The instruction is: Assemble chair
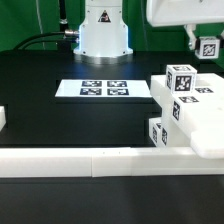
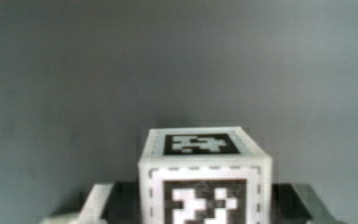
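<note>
In the exterior view the gripper (image 1: 207, 47) hangs at the far right, clenched on a small tagged cube (image 1: 208, 48), raised above the chair (image 1: 185, 105), which sits at the right against the long rail (image 1: 80, 160), probably for bracing. In the wrist view the cube (image 2: 202, 175) sits squarely between the fingers (image 2: 108, 198), likely for aligned insertion.

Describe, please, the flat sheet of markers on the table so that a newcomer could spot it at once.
Start at the robot's white base at the back of the black table. Just in front of it lies the marker board. Unlike the chunky chair parts on the exterior view's right, it is thin, flat and carries four tags in two rows of two.
</note>
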Available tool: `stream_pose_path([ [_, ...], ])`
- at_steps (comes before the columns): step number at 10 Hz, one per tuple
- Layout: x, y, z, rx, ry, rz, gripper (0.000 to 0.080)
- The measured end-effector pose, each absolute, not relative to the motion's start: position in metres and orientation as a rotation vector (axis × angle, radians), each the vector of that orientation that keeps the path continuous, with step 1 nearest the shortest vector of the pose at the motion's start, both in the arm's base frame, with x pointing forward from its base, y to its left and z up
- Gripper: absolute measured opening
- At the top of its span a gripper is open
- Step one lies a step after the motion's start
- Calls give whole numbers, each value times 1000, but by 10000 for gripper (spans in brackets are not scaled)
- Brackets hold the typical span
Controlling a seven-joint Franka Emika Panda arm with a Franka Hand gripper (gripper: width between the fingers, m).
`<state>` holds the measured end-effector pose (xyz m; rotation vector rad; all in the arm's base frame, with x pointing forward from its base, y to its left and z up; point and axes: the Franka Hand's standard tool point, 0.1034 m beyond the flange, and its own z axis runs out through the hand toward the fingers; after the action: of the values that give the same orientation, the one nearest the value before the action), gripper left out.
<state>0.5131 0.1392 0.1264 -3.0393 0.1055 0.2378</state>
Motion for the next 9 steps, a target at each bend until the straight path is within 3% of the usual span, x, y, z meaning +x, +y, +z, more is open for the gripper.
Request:
stream_pose_path([
  [2, 515, 137, 127, -3038, 87, 240, 284],
  [4, 569, 135, 154, -3021, 4, 187, 284],
  [6, 609, 143, 161, -3019, -20, 157, 284],
  [9, 608, 142, 158, -3020, -17, 156, 284],
])
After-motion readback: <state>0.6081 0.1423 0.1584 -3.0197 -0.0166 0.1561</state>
